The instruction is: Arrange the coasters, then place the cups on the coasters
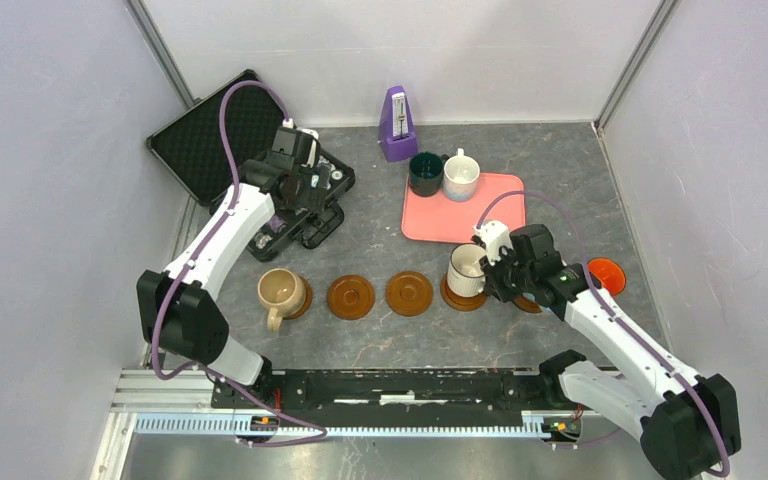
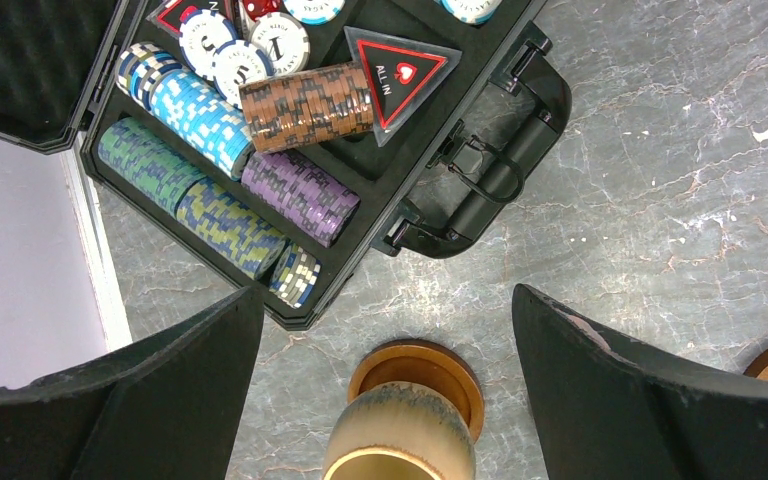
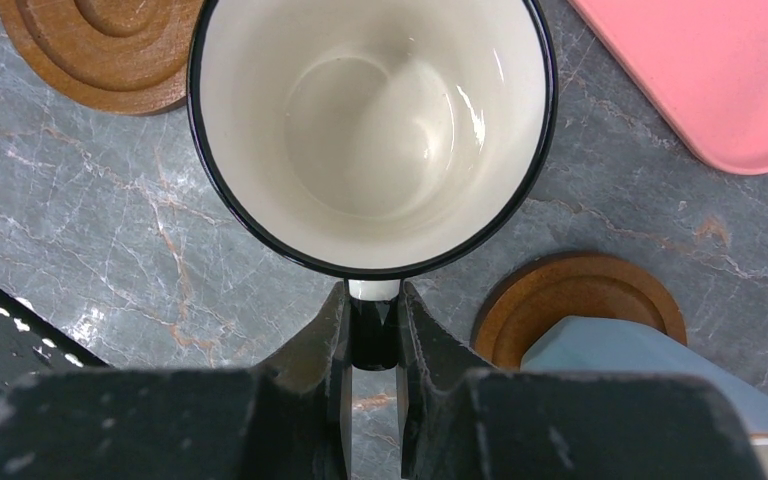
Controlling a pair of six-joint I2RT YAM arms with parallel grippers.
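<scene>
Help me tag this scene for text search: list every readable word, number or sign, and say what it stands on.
"ALL IN", with a heart sign above it: on the triangular plaque in the poker chip case.
Marks on the white chips: the number "1".
Nothing else carries legible text.

The left arm (image 1: pixel 222 232) stretches forward from its base with the wrist bent down. The left jaws stand fully apart, their fingers (image 2: pixel 150 400) pointing downward. The right arm (image 1: pixel 615 335) reaches forward and inward, its forearm low. The right jaws are pinched narrow on the handle of the cream-white cup (image 3: pixel 380 120), whose bowl sits straight ahead of them.
</scene>
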